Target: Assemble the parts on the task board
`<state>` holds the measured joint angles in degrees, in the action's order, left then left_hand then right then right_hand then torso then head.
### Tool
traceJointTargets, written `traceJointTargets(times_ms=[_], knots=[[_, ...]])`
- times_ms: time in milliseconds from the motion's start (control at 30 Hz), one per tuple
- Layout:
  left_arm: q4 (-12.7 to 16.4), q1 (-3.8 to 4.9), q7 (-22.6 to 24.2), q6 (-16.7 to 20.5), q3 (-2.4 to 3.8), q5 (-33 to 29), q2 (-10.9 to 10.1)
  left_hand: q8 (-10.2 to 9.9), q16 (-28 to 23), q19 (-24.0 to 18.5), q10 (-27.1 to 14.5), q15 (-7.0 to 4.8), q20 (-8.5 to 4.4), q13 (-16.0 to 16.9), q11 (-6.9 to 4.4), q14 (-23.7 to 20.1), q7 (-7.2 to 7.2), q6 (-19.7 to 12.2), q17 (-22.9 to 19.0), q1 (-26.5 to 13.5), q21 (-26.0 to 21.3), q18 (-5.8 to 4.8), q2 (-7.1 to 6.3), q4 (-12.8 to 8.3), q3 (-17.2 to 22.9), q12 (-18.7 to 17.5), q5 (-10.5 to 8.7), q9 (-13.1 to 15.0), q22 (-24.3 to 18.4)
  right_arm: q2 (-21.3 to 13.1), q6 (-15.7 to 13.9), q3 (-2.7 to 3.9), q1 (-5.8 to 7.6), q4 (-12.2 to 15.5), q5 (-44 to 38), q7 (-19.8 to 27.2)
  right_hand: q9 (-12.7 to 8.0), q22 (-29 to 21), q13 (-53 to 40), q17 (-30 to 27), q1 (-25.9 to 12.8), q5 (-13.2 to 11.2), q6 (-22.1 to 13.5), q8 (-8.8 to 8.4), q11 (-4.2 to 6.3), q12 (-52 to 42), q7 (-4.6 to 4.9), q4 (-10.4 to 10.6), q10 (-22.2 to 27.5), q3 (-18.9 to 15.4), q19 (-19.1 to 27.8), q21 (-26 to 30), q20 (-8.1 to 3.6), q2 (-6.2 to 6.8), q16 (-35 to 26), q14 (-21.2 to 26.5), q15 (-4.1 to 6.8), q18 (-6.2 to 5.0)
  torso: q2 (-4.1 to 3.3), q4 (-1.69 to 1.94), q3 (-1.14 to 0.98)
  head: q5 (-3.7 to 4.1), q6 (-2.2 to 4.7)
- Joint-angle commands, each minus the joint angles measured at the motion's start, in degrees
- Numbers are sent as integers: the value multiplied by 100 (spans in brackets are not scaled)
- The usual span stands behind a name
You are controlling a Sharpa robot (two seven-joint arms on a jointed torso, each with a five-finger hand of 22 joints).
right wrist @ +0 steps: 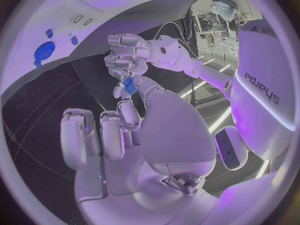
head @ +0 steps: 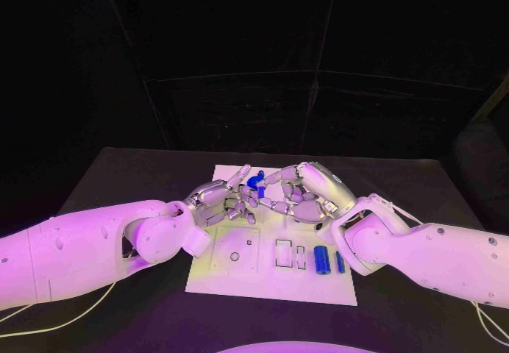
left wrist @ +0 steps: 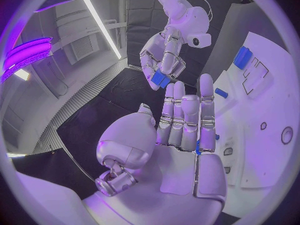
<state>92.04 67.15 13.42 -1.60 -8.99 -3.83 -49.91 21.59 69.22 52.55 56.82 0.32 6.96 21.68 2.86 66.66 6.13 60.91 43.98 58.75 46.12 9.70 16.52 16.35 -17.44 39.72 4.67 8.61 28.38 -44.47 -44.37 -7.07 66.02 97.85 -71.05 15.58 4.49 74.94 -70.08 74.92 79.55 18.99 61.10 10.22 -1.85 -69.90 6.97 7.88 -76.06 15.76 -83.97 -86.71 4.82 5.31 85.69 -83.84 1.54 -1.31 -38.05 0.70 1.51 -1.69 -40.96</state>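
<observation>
Two hands meet above the far part of the task board [head: 218, 283], the white plate that serves as landmark here. In the head view, the left hand [head: 220, 204] and the right hand [head: 305, 193] face each other over the board's far half, fingertips almost touching, with one small blue part [head: 259, 182] between them.

On the board's near right area stand two blue cylinders [head: 321, 260] side by side (the second one [head: 340, 262] is slimmer), next to a row of rectangular cut-outs [head: 283, 252]. A round hole [head: 235, 257] sits on the board's near left area.

The left wrist view shows what the head view hides: the left hand [left wrist: 187, 130] has its fingers partly curled, one set apart from the rest, palm open, and a sliver of blue [left wrist: 197, 146] shows at the edge of those fingers; whether it is held I cannot tell. Beyond its fingertips the right hand [left wrist: 164, 55] pinches the blue part [left wrist: 160, 78] at its fingertips. That view also shows a blue block [left wrist: 242, 57] and a small blue piece [left wrist: 221, 92] on the board.

The right wrist view shows the right hand [right wrist: 109, 135] with fingers curled, the blue part [right wrist: 128, 83] at its thumb tip, just beside the left hand [right wrist: 125, 52]. Beyond, on the board, lies a blue toothed disc [right wrist: 44, 50] with two smaller blue pieces [right wrist: 73, 40] near it.
</observation>
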Motion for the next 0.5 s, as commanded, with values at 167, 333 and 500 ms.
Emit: traceJointTargets(times_ms=[167,333,500], knots=[[3,8,69,119,5,32,5,-161,117,-74,-279,60,27,-76,130,-41,118,-321,-27,120,114,51,-60,28,-19,-123,17,-58,61,30,-92,3,7,40,18,69,11,1013,-15,854,-28,16,80,21,-3,-29,-41,-19,-38,12,-187,-29,-23,-64,31,-473,40,-4,-1,1,-1,-18,-3],[7,8,44,136,5,43,34,-343,189,-113,-431,139,93,-119,231,-47,247,-631,-31,131,174,49,-90,29,-90,-159,15,-174,99,52,-84,3,6,56,29,72,12,1013,-15,857,-29,17,82,22,-2,-29,-42,-20,-38,13,-187,-30,-23,-66,33,-474,40,-3,-2,-1,0,-23,-7],[27,8,39,81,5,60,63,-349,195,-116,-434,142,97,-120,235,-47,249,-640,-30,130,178,50,-88,30,-93,-156,15,-181,101,85,-34,3,7,5,32,14,12,1009,-8,856,-28,17,83,22,-2,-21,-43,-22,-33,14,-184,-27,-24,-66,32,-473,41,-5,-2,6,2,-22,-10]])
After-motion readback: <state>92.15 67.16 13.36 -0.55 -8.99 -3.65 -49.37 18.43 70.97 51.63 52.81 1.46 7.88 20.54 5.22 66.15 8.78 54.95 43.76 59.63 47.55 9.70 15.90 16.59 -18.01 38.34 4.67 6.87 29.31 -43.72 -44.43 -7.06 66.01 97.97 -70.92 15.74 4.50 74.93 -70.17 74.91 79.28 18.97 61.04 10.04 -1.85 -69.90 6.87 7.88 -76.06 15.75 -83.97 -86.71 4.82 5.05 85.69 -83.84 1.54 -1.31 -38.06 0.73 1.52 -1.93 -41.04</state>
